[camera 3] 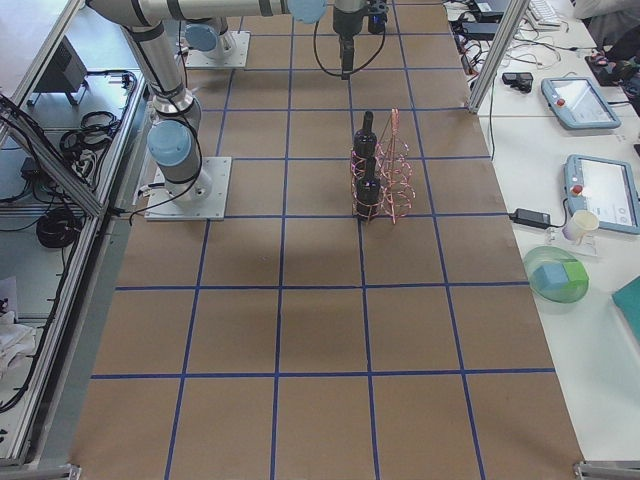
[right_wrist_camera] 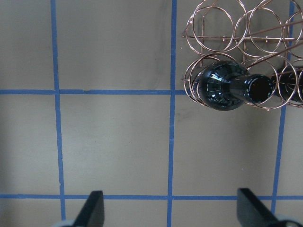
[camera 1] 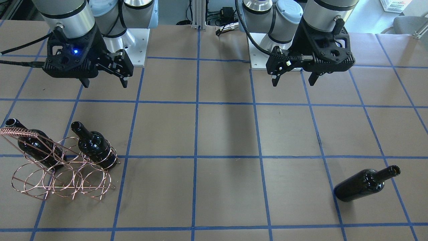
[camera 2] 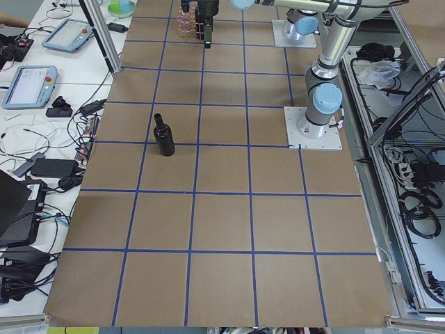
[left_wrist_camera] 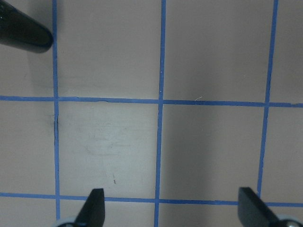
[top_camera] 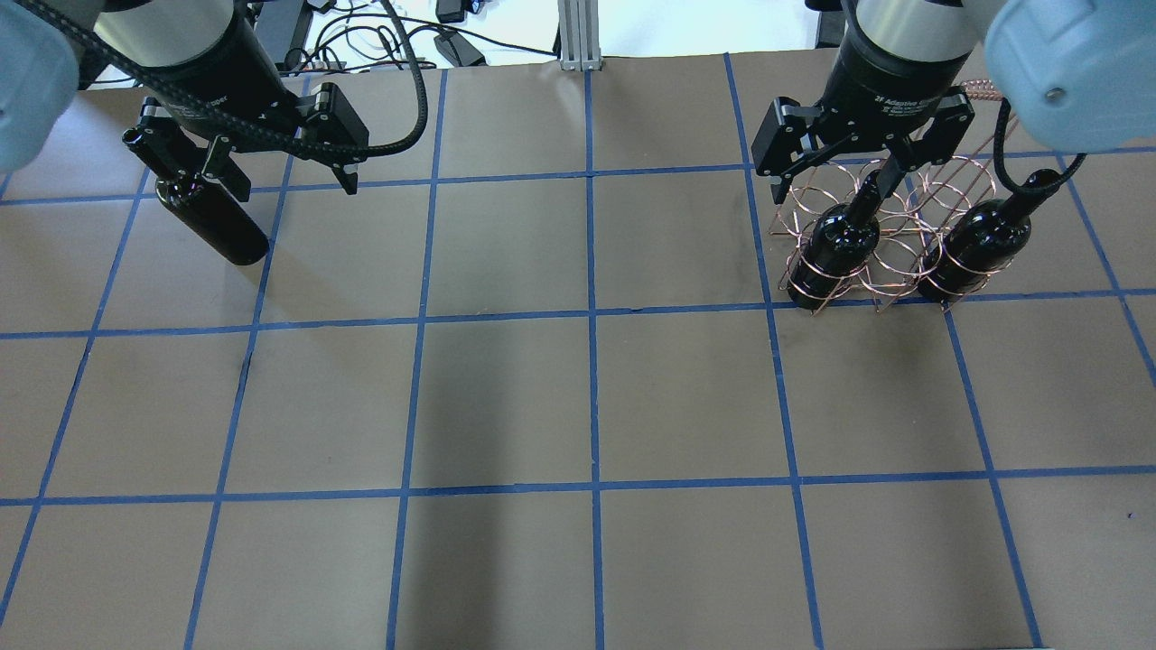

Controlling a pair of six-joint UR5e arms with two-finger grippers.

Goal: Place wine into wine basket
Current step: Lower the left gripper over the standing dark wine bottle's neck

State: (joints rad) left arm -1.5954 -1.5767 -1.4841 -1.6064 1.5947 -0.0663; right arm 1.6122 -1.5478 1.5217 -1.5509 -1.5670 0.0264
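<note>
One wine bottle stands upright and alone on the table; it also shows in the overhead view and the exterior left view. My left gripper hangs open and empty above the table, on the robot's side of this bottle. Its base is at the top left corner of the left wrist view. The copper wire wine basket holds two like bottles, necks up. My right gripper is open and empty, high above the table beside the basket.
The table is brown paper with a blue tape grid. The arm bases stand at the robot's edge. Tablets, cables and a bowl lie on a bench beyond the table edge opposite the arm bases.
</note>
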